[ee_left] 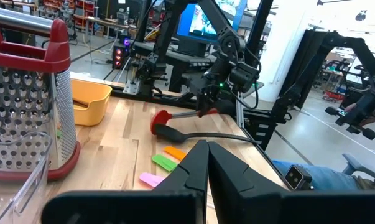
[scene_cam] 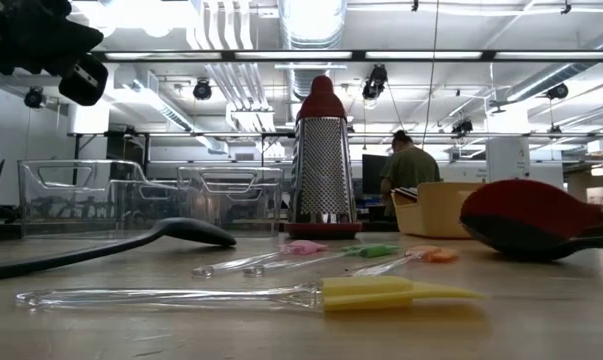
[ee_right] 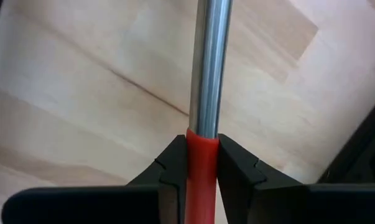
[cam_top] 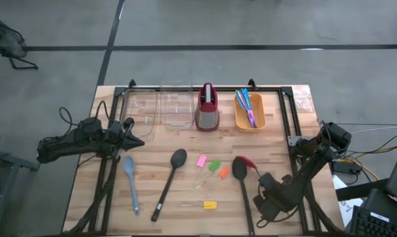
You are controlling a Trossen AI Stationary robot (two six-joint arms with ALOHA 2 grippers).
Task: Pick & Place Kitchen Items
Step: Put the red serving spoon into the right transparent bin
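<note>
Nearby red-topped steel grater (cam_top: 207, 107): three long spoons, four small spatulas; right pincer (ee_right: 203, 163) clamped on red-handled spoon (ee_right: 207, 74), left pincer (ee_left: 207, 163) together.

Far edge, L to R: two clear bins (cam_top: 160, 105), red-and-grey grater (cam_top: 207, 108), orange bin (cam_top: 249, 113) w/ blue & pink cutlery. Mid-table: grey-blue spoon (cam_top: 130, 183), black spoon (cam_top: 169, 183), pink, green, orange small spatulas. Right gripper (cam_top: 264, 197) at near right, by red spoon (cam_top: 244, 162).

High view straight down, low view level at tabletop, 2 close wrist views (all share table (cam_top: 185, 191)).
</note>
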